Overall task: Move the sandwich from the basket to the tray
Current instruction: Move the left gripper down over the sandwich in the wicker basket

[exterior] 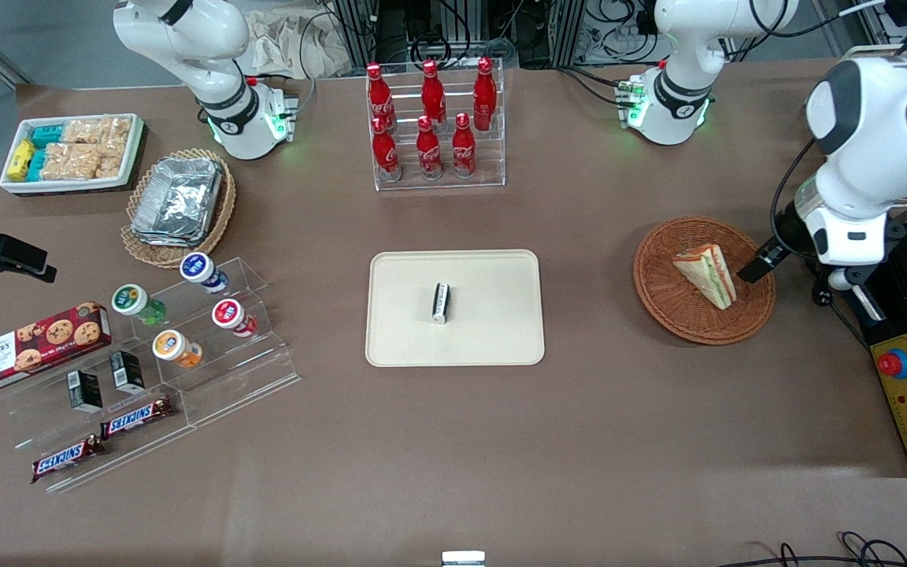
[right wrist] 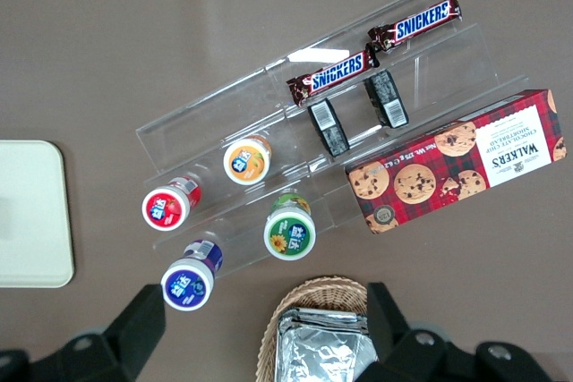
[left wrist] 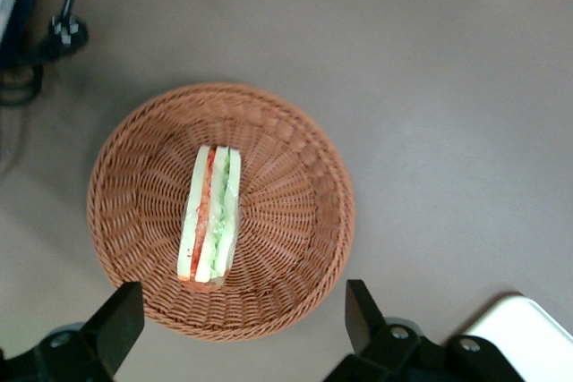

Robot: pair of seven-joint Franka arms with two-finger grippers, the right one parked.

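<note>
Gripper point(left wrist: 237, 324) hangs wide open, empty, above my basket point(left wrist: 295, 145). Sandwich point(left wrist: 209, 216) lies inside: pale bread, green and red layers.

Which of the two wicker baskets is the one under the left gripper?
The round reddish-brown wicker basket holding the triangular sandwich. The open left gripper hovers above it. The lighter tan wicker basket holds foil trays, toward the parked arm's end.

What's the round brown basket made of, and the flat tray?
Basket: looks like woven wicker, reddish-brown, with visible ribbed strands. Tray: smooth matte beige, probably plastic, though that's uncertain. The open pincer hovers above the basket.
</note>
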